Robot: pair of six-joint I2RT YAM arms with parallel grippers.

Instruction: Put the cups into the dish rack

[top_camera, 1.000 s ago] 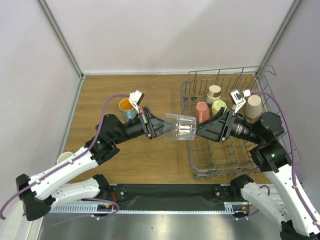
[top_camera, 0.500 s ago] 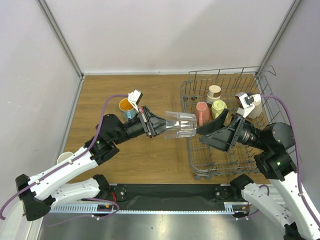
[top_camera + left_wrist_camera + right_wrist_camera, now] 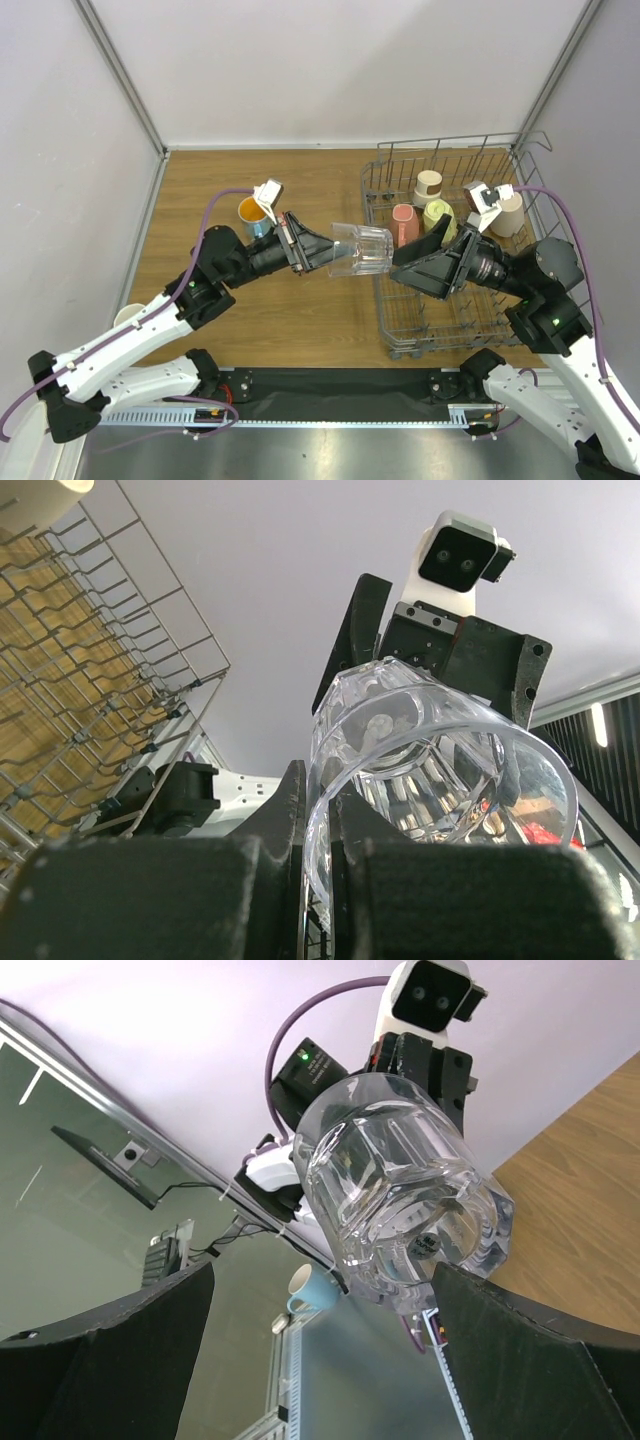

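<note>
Top external view: wooden table (image 3: 300, 190), plain white walls (image 3: 350, 70) all round. The grey wire dish rack (image 3: 378, 290) on the right has a pink cup (image 3: 404, 222), yellow-cream cup (image 3: 437, 213) and two beige ones in it. The blue mug (image 3: 252, 215) sits out on the wood. The left gripper (image 3: 322, 252) is pinched tight on the rim of the clear glass (image 3: 362, 250), holding it sideways in the air just left of the rack. The right gripper (image 3: 410, 262) is spread wide at its base, gripping nothing.

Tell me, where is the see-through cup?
In the top view, the clear glass cup is held by the left claw, just left of the dish rack.
</note>
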